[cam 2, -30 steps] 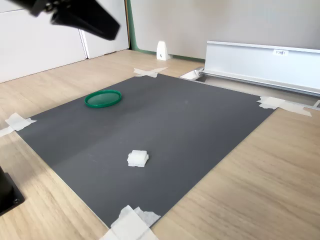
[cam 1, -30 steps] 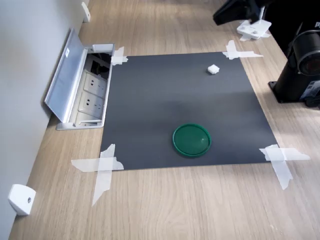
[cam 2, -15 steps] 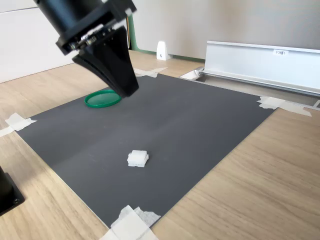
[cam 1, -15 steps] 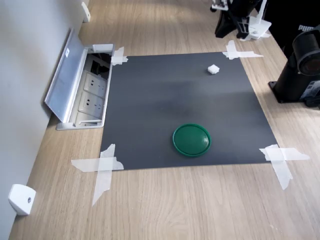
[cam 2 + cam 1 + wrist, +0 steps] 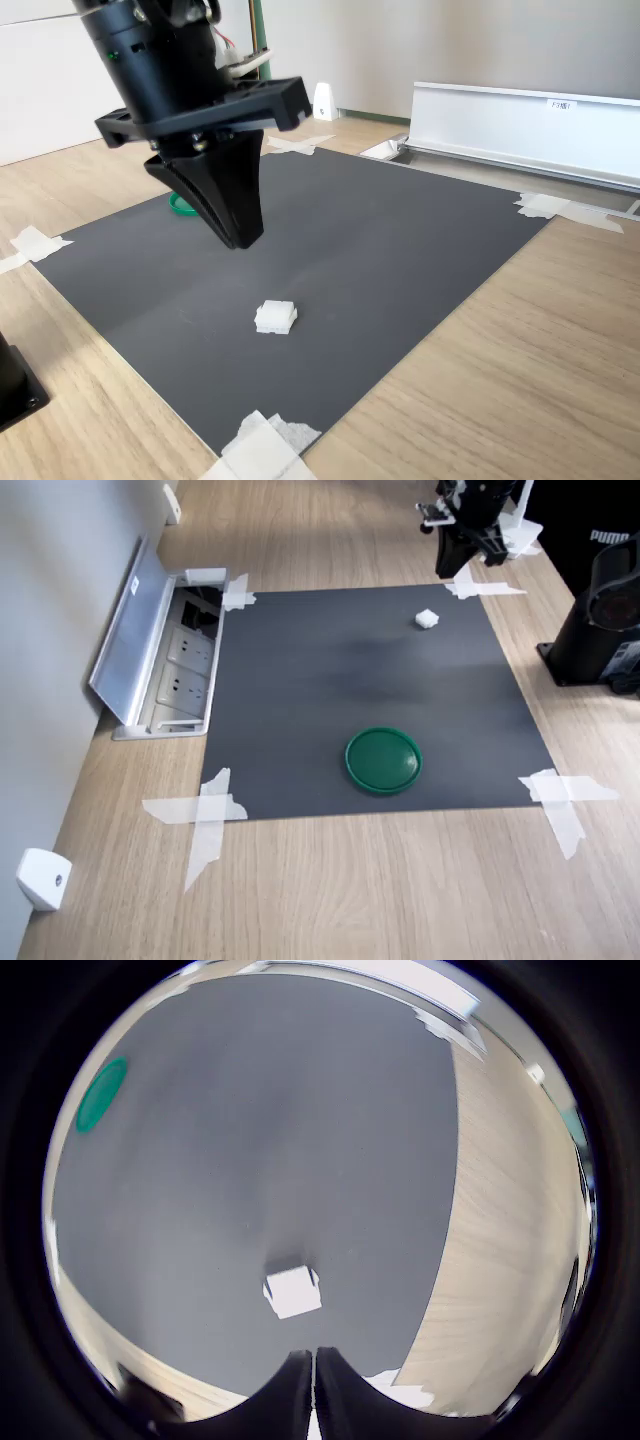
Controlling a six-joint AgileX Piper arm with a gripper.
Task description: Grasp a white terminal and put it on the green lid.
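Note:
The white terminal (image 5: 426, 618) (image 5: 275, 317) is a tiny white block lying on the black mat near its far right corner in the first exterior view. In the wrist view the terminal (image 5: 293, 1292) lies just ahead of my fingertips. My gripper (image 5: 447, 565) (image 5: 238, 240) (image 5: 314, 1365) hangs above the mat close to the terminal, shut, with its fingers pressed together and nothing between them. The green lid (image 5: 383, 760) (image 5: 101, 1094) lies flat on the mat well away from the terminal. In the second exterior view only a sliver of the green lid (image 5: 178, 207) shows behind the gripper.
The black mat (image 5: 330, 680) is taped at its corners with white strips (image 5: 205, 815). An open socket box with a silver lid (image 5: 135, 630) (image 5: 520, 125) borders the mat. The arm's black base (image 5: 600, 620) stands at the first exterior view's right. A white wedge piece (image 5: 40, 878) sits by the wall.
The gripper has swung down and in over the mat, from high off to the side to just above the terminal. The terminal and the lid have not moved.

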